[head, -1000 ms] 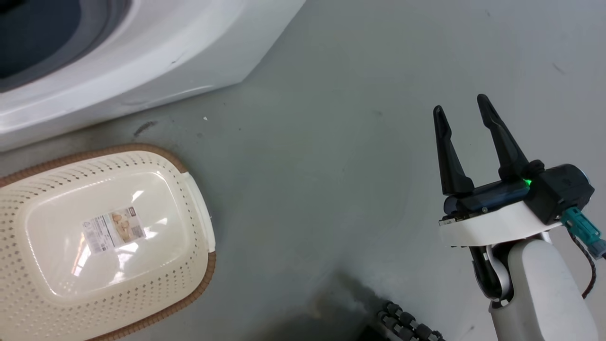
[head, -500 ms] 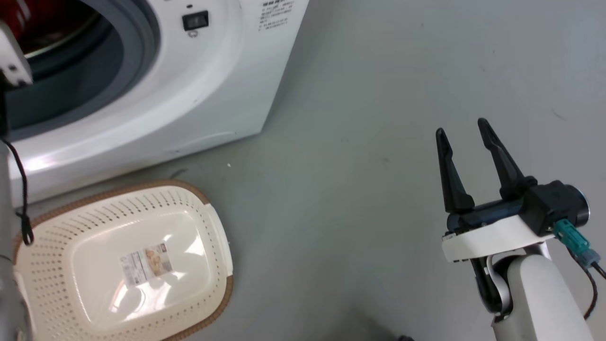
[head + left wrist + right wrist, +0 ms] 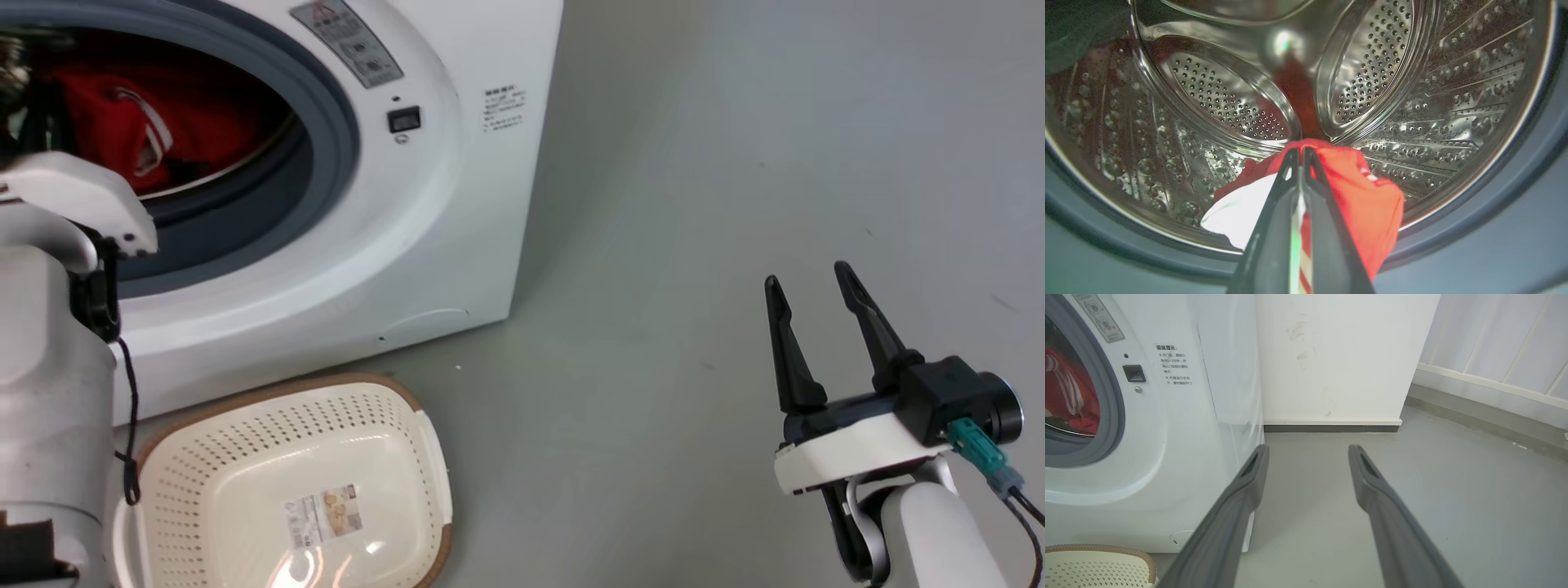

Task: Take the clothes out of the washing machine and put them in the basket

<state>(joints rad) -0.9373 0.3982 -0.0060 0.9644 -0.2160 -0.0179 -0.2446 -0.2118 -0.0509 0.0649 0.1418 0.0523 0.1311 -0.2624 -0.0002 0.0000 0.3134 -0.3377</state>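
In the head view, the washing machine (image 3: 457, 204) stands at the upper left with its round mouth open. The clothes (image 3: 106, 122) are inside it, red with white stripes, behind the grey ring (image 3: 335, 131). The pale left arm (image 3: 49, 367) goes up into that mouth. The basket (image 3: 188, 474) sits on the floor (image 3: 653, 204) right under the mouth, just beside the front of the machine. Nothing is in it, and a paper label (image 3: 322, 510) shows on its bottom. The right gripper (image 3: 816, 282) hangs at the lower right, well apart from the machine. Its two fingers are spread and hold nothing.

In the left wrist view, the left gripper (image 3: 1298, 152) is at the mouth of the shiny drum (image 3: 1216, 94). Its fingers are pressed close together, and a red and white strip of cloth shows between them. I think it is pinching the clothes (image 3: 1367, 204). They lie in a bunch low in the drum, on both sides of the fingers.

In the right wrist view, the right gripper (image 3: 1308, 451) points at the bare floor and the wall (image 3: 1331, 355), fingers wide apart. The washing machine (image 3: 1188, 437) is off to its left, with the clothes (image 3: 1069, 400) peeking out and a corner of the basket (image 3: 1094, 565) below.

The left arm is the near one. I think the clothes must come back out of the mouth, then down into the basket under it.
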